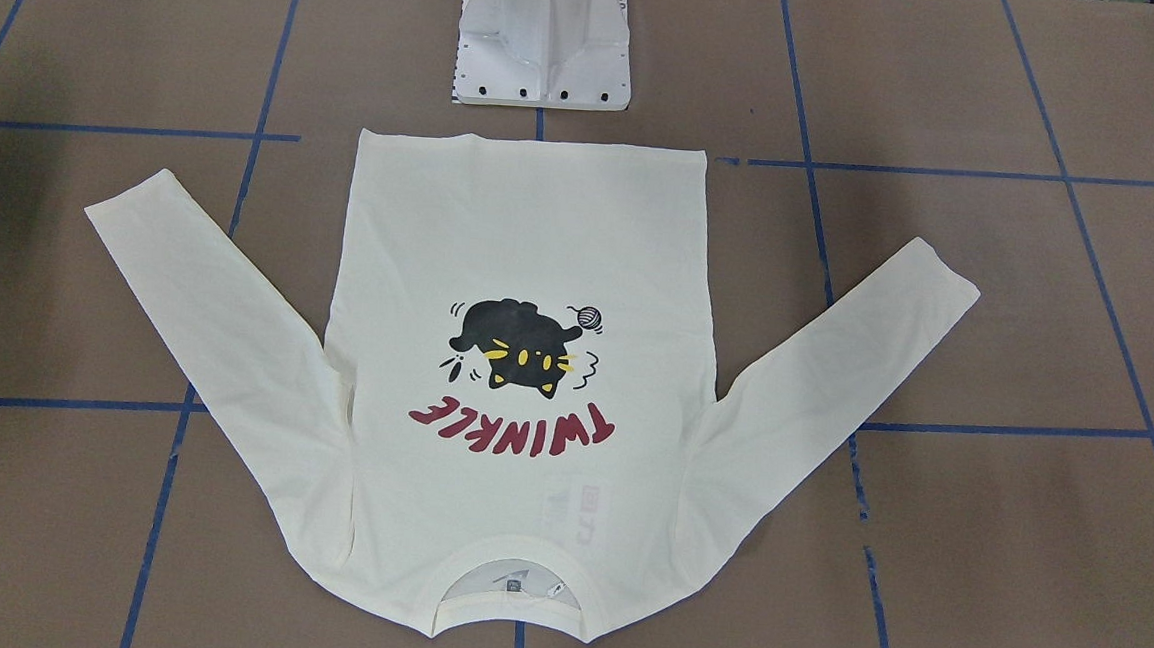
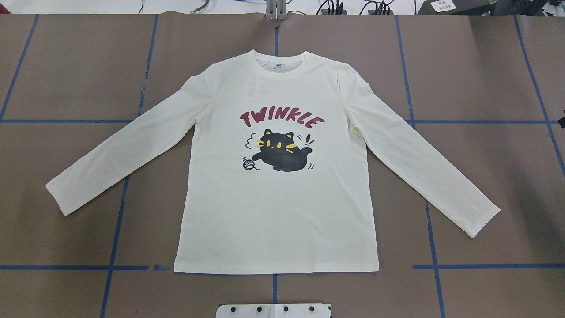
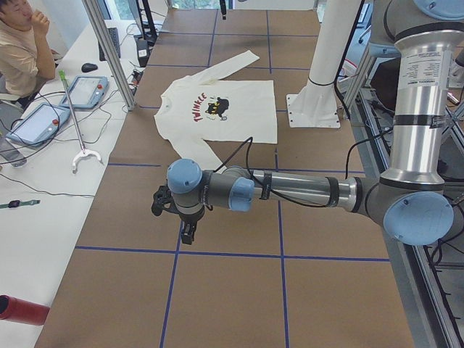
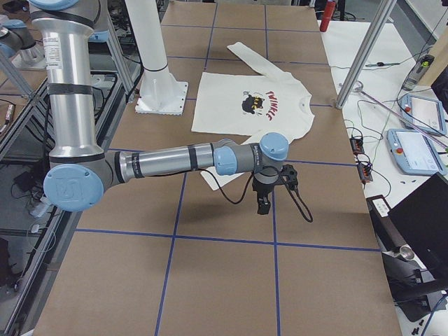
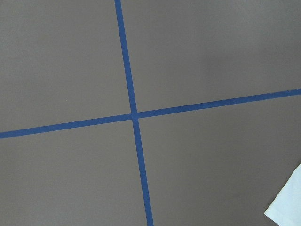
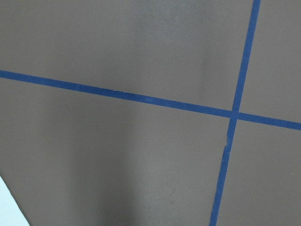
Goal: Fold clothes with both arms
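The cream long-sleeved T-shirt lies flat and print-up in the middle of the table, both sleeves spread outward and its hem toward the robot base; it also shows in the front view. In the exterior left view my left gripper hangs above bare table beyond the near sleeve, holding nothing. In the exterior right view my right gripper hangs above bare table beyond the other sleeve. I cannot tell whether either is open or shut. A pale sleeve corner shows in the left wrist view, and another corner in the right wrist view.
The brown table carries a grid of blue tape lines. The white pedestal base stands just behind the shirt's hem. A person sits at a side desk with tablets and cables.
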`<state>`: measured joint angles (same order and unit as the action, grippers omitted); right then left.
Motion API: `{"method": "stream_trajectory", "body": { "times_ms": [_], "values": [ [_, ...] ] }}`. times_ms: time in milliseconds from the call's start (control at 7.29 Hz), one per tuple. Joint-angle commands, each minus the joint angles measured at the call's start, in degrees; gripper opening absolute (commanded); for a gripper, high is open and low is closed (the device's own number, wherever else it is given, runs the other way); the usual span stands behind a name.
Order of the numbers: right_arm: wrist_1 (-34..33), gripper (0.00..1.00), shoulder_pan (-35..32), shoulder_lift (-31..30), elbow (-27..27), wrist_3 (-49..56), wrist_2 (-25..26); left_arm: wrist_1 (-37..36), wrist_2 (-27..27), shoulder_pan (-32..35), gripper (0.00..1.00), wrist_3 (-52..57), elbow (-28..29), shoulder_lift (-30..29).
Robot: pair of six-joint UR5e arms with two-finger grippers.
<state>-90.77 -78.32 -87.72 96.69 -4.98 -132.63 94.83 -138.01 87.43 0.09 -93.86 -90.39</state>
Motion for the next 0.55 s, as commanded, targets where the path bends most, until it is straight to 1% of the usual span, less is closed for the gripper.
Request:
{"method": "stream_trajectory", "body": {
  "times_ms": [0,274,412],
  "values": [
    [-0.1,1.0,-0.1,-0.5,0.0,0.1,-1.2,0.4,0.0,0.3,1.0,0.1,0.5,-0.9],
    [0.4,1.0,0.0,-1.7,-0.3,0.1,-0.9,1.3,0.7,0.3,1.0,-0.4,0.8,-0.3],
    [3.6,1.0,0.1,-2.0,-1.4,-0.4,-2.0,1.1,0.8,0.3,1.0,-1.0,0.1,-0.3]
  ]
}}
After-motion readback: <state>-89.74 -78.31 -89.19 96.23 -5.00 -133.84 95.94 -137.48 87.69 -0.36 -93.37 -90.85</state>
